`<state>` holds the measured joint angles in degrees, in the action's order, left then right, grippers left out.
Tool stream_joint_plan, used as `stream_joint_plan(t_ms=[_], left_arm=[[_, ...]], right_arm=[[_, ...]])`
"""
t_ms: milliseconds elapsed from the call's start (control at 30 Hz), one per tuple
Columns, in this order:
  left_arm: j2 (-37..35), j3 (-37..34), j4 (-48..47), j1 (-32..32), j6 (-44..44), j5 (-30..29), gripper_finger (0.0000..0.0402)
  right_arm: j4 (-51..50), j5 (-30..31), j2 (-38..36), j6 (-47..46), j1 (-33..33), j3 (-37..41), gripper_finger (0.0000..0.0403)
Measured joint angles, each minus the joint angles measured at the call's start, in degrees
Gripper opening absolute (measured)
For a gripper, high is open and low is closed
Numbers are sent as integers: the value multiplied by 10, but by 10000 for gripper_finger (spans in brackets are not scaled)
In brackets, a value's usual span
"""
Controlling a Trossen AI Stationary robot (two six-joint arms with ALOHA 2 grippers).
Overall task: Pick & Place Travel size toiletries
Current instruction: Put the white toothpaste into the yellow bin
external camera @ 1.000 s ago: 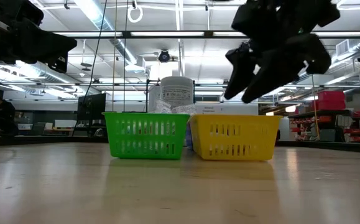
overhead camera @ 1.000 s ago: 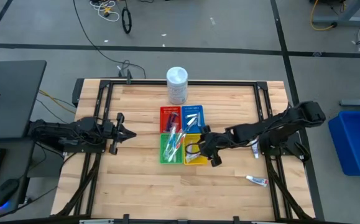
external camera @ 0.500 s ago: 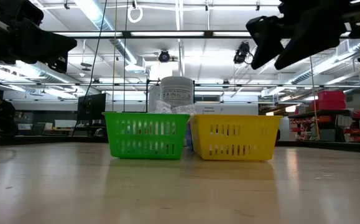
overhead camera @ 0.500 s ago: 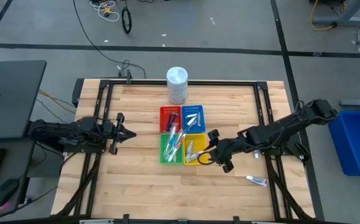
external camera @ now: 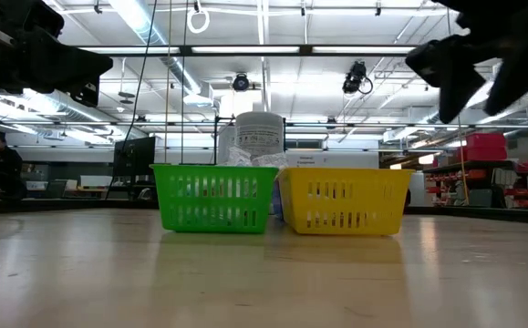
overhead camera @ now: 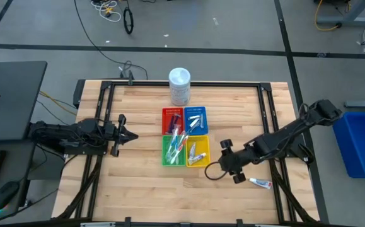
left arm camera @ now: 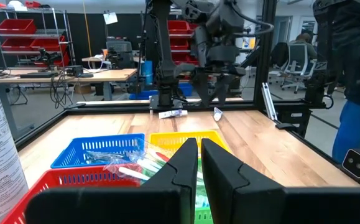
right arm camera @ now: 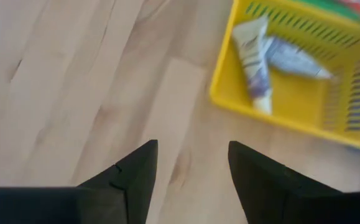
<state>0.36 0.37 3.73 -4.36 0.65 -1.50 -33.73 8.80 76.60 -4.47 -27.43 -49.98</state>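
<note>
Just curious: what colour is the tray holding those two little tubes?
Yellow, clearest in the right wrist view.

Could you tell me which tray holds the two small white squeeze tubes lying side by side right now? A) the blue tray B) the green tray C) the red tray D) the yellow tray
D: the right wrist view shows the two squeeze tubes lying inside the yellow tray, and the high view shows pale tubes in that tray too.

A tall white tub stands at the table's far edge. Near the middle, red, blue, green and yellow trays touch in a square.
</note>
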Motion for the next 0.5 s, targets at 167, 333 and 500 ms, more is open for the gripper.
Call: stream_joint_plan(t_ms=[167,333,500], left_arm=[[0,0,0,0,0,0,27],[0,0,0,0,0,0,27],[0,0,0,0,0,0,27]], right_arm=[[-43,0,0,-49,-33,0,228],[-85,-2,4,-99,-65,0,252],[-104,-6,6,-147,-89,0,263]])
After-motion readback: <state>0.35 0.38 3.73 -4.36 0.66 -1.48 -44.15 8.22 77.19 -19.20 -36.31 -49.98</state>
